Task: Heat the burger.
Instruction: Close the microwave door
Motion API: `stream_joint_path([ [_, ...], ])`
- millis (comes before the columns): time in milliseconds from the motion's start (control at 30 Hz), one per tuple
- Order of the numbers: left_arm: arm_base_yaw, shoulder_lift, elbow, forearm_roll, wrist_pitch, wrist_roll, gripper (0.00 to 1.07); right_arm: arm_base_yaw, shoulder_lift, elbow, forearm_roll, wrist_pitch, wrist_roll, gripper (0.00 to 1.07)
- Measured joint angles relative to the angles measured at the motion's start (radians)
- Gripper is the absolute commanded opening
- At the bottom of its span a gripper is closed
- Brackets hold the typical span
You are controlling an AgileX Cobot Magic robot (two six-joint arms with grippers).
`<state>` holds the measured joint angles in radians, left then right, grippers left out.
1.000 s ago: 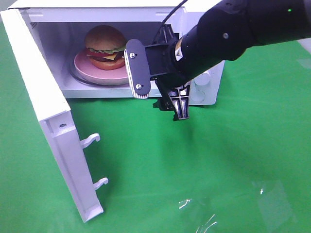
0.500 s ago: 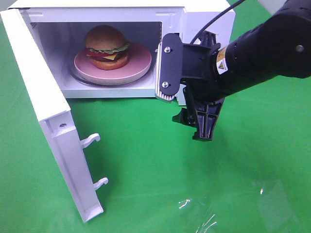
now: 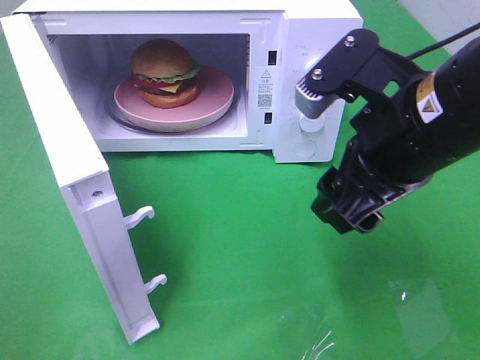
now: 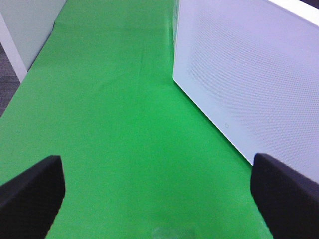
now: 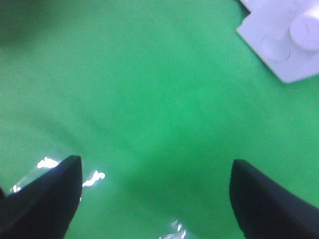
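The burger (image 3: pixel 165 73), with a golden-brown bun, lettuce and filling, sits on a pink plate (image 3: pixel 217 94) inside the open white microwave (image 3: pixel 307 30). My right gripper (image 3: pixel 334 154) is open and empty. It hangs above the green cloth in front of the microwave's control panel, to the right of the cavity. In the right wrist view its two dark fingers (image 5: pixel 45 199) stand wide apart over bare cloth. My left gripper (image 4: pixel 159 199) is open and empty, beside the outer face of the microwave door (image 4: pixel 249 74). It is out of the exterior high view.
The microwave door (image 3: pixel 75 187) swings far out to the front left, with two latch hooks (image 3: pixel 139 217) on its edge. Two knobs (image 3: pixel 311 124) are on the control panel, whose corner shows in the right wrist view (image 5: pixel 284 40). Green cloth covers the table, with shiny creases (image 3: pixel 315 341) at the front.
My right arm has pulled back from the microwave opening, moving right and toward the front. The burger, plate and door have not moved.
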<state>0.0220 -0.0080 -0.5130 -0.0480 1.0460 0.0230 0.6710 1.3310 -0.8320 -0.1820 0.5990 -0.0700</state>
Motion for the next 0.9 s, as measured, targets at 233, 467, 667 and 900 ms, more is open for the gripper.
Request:
stream_joint_path([
  [233,0.0,0.0,0.0,0.0,0.0,0.0,0.93,0.0,-0.063,0.0,0.003,0.244,0.06,0.76],
  [467,0.0,0.0,0.0,0.0,0.0,0.0,0.93,0.0,-0.138,0.0,0.029,0.407,0.076,0.76],
  [667,0.0,0.0,0.0,0.0,0.0,0.0,0.93,0.0,-0.234,0.0,0.053,0.443,0.082,0.76],
  [900,0.0,0.0,0.0,0.0,0.0,0.0,0.93,0.0,-0.364,0.0,0.053,0.453,0.107,0.76],
])
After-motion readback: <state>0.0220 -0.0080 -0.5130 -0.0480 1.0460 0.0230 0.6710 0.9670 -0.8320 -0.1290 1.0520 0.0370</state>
